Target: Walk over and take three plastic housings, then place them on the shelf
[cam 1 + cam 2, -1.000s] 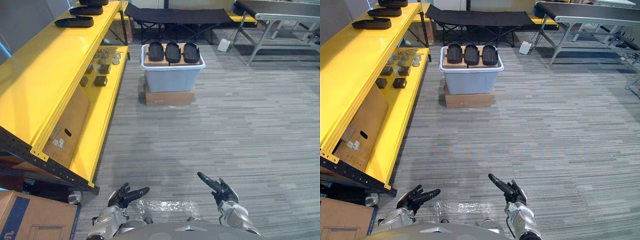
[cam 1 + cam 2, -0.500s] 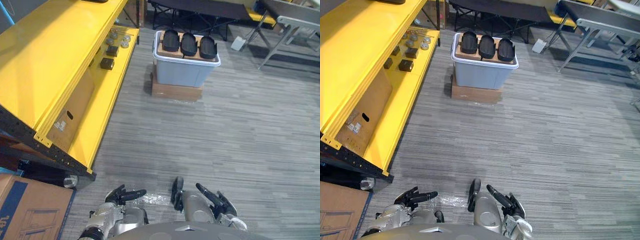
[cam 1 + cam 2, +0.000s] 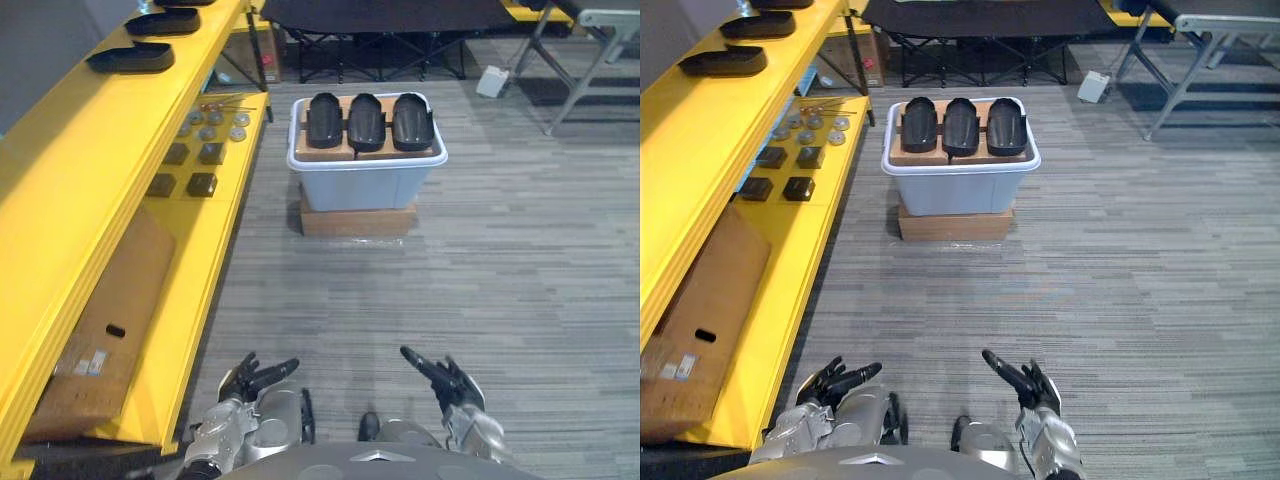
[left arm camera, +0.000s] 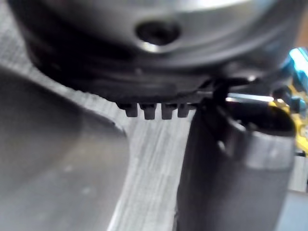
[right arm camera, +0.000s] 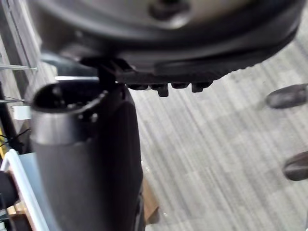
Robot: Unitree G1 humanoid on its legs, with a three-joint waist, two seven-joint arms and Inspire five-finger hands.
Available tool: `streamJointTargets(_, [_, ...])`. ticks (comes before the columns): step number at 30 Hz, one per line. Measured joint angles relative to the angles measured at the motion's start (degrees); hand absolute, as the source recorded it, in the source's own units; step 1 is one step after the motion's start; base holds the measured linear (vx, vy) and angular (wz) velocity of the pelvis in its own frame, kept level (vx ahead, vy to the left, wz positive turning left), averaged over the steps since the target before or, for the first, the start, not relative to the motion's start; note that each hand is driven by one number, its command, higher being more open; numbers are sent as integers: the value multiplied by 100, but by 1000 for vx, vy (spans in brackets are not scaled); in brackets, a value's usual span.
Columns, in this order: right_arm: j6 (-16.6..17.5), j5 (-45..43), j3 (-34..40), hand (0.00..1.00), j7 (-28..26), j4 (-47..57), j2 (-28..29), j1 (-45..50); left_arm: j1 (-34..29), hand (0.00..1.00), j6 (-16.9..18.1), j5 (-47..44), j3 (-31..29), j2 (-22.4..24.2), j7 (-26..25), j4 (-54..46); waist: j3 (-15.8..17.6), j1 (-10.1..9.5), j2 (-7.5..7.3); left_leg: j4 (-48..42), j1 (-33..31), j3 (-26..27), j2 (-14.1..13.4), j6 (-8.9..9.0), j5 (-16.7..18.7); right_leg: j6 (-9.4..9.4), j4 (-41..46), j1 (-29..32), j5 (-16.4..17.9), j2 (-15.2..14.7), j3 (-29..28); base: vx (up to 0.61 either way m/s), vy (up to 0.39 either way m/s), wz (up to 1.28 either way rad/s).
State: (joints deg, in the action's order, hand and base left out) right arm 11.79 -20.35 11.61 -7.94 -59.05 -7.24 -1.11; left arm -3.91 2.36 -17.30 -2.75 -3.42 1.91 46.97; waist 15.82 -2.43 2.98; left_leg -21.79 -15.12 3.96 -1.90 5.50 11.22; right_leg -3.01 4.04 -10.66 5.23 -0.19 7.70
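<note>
Three black plastic housings (image 3: 365,120) lie side by side on cardboard atop a pale grey bin (image 3: 367,180), which stands on a flat cardboard box on the floor ahead. The yellow shelf (image 3: 90,170) runs along the left, and three more black housings (image 3: 130,58) rest on its top level. My left hand (image 3: 245,382) and right hand (image 3: 445,378) hang low at the near edge, far short of the bin. Both are open with fingers stretched forward and hold nothing.
Small dark blocks (image 3: 200,183) and metal discs lie on the shelf's lower level, with a cardboard sheet (image 3: 110,330) nearer to me. A black folding cot (image 3: 380,15) stands behind the bin, a white jug (image 3: 490,80) and metal table legs (image 3: 590,40) at the back right. Grey carpet stretches between me and the bin.
The whole picture has shifted with the camera: the bin now sits nearer and more central, and the shelf's near end has slid out of view. Both hands stay low and open.
</note>
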Motion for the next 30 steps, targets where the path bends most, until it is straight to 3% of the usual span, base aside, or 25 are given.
streamJointTargets(1, [-2,56,-148,100,34,53,-76,-18,-4,100,11,-10,15,67,13,-46,9,-46,142,496,-5,-152,-122,63,-250,-14,135,-125,312,136,-173,330,165,-76])
streamJointTargets(2, [-8,149,-242,100,74,49,-90,-6,-8,100,8,-11,20,69,18,-43,13,-63,155,449,31,-156,-190,14,-496,7,304,-192,503,154,-266,386,215,-70])
streamJointTargets(3, [-18,198,-444,100,117,48,-70,32,-11,100,-3,-15,77,24,16,-71,-26,-73,44,338,217,-104,-138,-76,-822,22,616,-282,870,64,-482,464,221,-57])
streamJointTargets(4, [-17,196,-579,100,108,59,-57,12,-3,100,-9,-17,212,-96,19,-246,-85,-70,-208,152,209,-75,42,-141,-817,19,872,-237,1168,-118,-579,490,214,-51])
streamJointTargets(5, [-16,195,-613,100,102,75,-59,1,16,100,-13,-22,273,-149,20,-343,-84,-69,-333,105,224,-44,139,-217,-772,62,1060,-188,1280,-203,-641,508,165,-52])
streamJointTargets(6, [-17,193,-672,100,98,77,-66,-90,73,100,-15,-35,367,-169,10,-491,-51,-83,-480,111,351,66,232,-423,-746,283,1992,138,1382,-320,-708,395,109,-48])
streamJointTargets(7, [-16,190,-672,100,97,75,-52,-130,135,100,-49,-35,405,-206,-7,-485,-33,-84,-510,126,461,141,236,-536,-690,587,2641,410,1305,-389,-678,455,122,-56])
streamJointTargets(8, [-13,186,-685,100,63,63,-19,-160,182,100,-122,-37,494,-233,-24,-485,-3,-60,-551,246,811,209,267,-749,-583,1178,3892,928,904,-592,-504,495,134,-34])
streamJointTargets(9, [-8,189,-723,100,-27,22,-4,-138,176,100,-140,-43,643,-259,-60,-488,13,-12,-563,342,1199,234,298,-960,-492,1036,4681,1175,869,-830,-277,494,109,-19])
streamJointTargets(10, [-3,192,-800,100,-70,18,0,-74,176,100,-141,-51,769,-263,-78,-496,14,-4,-551,412,1538,247,289,-969,-423,742,4727,1259,1063,-989,53,504,54,-1])
streamJointTargets(12, [11,193,-930,100,-100,21,10,-76,240,100,-142,-52,886,-264,-79,-501,58,10,-454,518,1827,227,180,-934,-349,654,4018,1349,1242,-960,272,365,-37,10])
streamJointTargets(13, [33,193,-975,100,-132,62,11,-111,333,100,-153,-56,915,-248,-84,-513,43,9,-413,613,1909,129,69,-885,-320,641,3194,1506,1246,-909,403,349,-102,24])
streamJointTargets(14, [43,193,-974,100,-145,97,9,-144,435,100,-177,-64,954,-244,-102,-513,80,15,-321,640,1915,26,-38,-810,-271,729,2639,1657,1167,-874,371,381,-153,37])
streamJointTargets(15, [43,199,-965,100,-164,97,8,-180,531,100,-223,-118,978,-246,-127,-500,127,27,-236,609,1937,-112,-169,-707,-153,959,1962,1841,963,-873,155,290,-161,39])
streamJointTargets(16, [43,205,-965,100,-183,95,9,-175,558,100,-247,-161,977,-249,-140,-464,142,33,-210,559,1959,-182,-216,-644,-76,968,1639,1888,770,-883,-4,290,-231,43])
streamJointTargets(17, [42,220,-964,100,-241,89,16,-132,552,100,-262,-303,976,-276,-178,-407,136,55,-223,440,1966,-280,-252,-526,92,1003,1155,1866,427,-904,-203,297,-315,52])
streamJointTargets(18, [44,419,-960,100,-301,87,45,-29,485,100,-264,-411,970,-369,-250,-360,92,62,-348,135,1953,-456,-239,-360,408,1120,804,1839,64,-1043,-377,380,-459,71])
streamJointTargets(19, [43,495,-942,100,-322,53,72,54,386,100,-264,-535,932,-458,-306,-314,41,74,-446,-230,1953,-682,-233,-208,771,1165,1024,1832,-440,-1069,-417,330,-439,73])
streamJointTargets(20, [44,481,-882,100,-313,44,66,81,361,100,-263,-550,888,-431,-323,-241,12,113,-382,-336,1954,-807,-324,-148,895,1100,1262,1847,-540,-992,-388,358,-473,84])
streamJointTargets(21, [42,412,-754,100,-229,34,-34,163,245,100,-261,-558,856,-272,-327,-127,-157,108,-101,-336,1950,-1039,-646,-117,1038,852,1645,1915,-182,-753,-117,380,-399,67])
streamJointTargets(23, [40,414,-689,100,-144,29,-157,136,140,100,-244,-569,818,-86,-282,-75,-206,109,52,-887,1656,-1191,-778,-29,818,733,1715,1831,38,-682,162,358,-335,68])
streamJointTargets(25, [26,340,-529,100,-16,26,-237,225,116,100,-247,-698,719,6,-163,-16,-156,100,68,-1999,1126,-1119,-922,132,206,555,1519,1288,130,-650,585,294,-282,85])
streamJointTargets(26, [26,301,-508,100,2,26,-239,253,115,100,-226,-698,704,7,-149,-14,-152,85,70,-2053,1143,-1009,-997,163,237,525,1435,1106,145,-656,681,282,-183,61])
streamJointTargets(29, [132,175,-236,100,146,262,-188,292,203,100,-207,-688,763,56,20,40,-151,163,30,-676,1244,68,-1030,72,380,585,830,524,45,-807,1028,238,-53,49])
streamJointTargets(30, [180,179,-168,100,269,487,-183,343,242,100,-205,-679,768,117,93,38,-152,219,38,122,1227,297,-931,-24,146,670,654,432,-9,-885,1155,185,42,55])
